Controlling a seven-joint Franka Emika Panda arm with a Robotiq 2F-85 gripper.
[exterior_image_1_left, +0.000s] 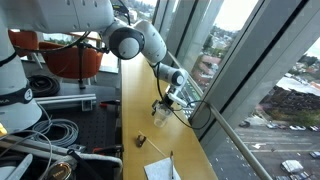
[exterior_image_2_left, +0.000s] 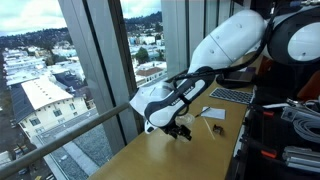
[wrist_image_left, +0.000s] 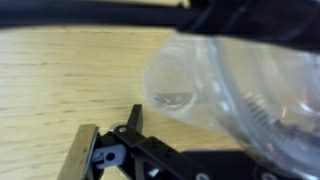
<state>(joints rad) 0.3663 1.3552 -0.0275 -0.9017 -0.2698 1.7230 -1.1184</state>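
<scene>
Black gripper (wrist_image_left: 110, 140) is spread wide with nothing in it, low over the wooden worktop (wrist_image_left: 60, 80), which I figure leaves room to straddle stuff. Just past it, the clear plastic cup (wrist_image_left: 230, 90) looks upright on the wood, with the window (exterior_image_2_left: 60, 60) beyond.

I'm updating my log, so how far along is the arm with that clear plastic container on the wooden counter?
Done: the end effector is down at the wooden counter, right beside the clear plastic container. In hand: the approach, with the jaws open and nothing gripped. Left: probably the grasp itself, since the container is not yet held.
</scene>
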